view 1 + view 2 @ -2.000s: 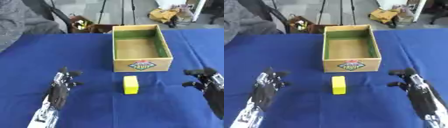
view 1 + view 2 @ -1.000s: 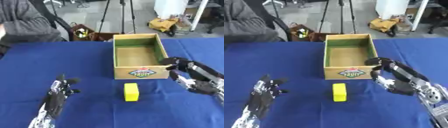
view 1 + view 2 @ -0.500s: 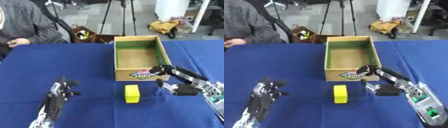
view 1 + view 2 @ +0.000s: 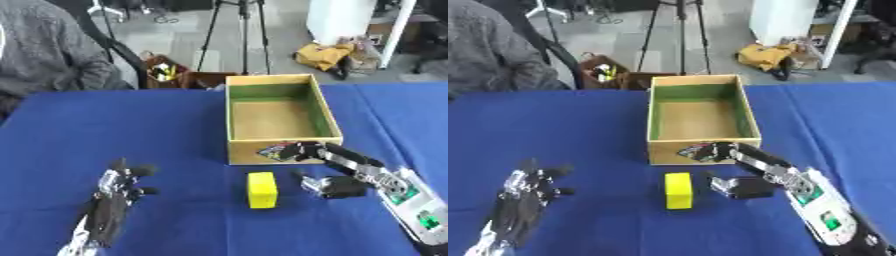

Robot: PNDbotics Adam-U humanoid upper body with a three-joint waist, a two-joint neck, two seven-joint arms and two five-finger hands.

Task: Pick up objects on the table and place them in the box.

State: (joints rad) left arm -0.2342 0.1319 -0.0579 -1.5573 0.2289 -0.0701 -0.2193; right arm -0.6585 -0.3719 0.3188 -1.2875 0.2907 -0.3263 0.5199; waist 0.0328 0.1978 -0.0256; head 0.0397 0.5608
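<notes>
— Where's the block?

— Yellow block [image 4: 262,189], a smooth upright oblong, standing on the blue cloth of the table [image 4: 175,125] just in front of the box's near wall and apart from it. Nothing touches it.

— And the box?

— Cardboard box [image 4: 273,117], open top, green inner walls, brown floor, a printed label on the near face. It sits toward the table's far edge, a little right of centre.

— Your hands?

— My right hand [image 4: 328,170] is just right of the block, fingers spread wide, the upper ones reaching across the label, thumb low near the cloth; it holds nothing. My left hand [image 4: 118,197] rests toward the near left corner, fingers relaxed and up.

— Room to move?

— Bare cloth left of the block and along the near edge.
</notes>
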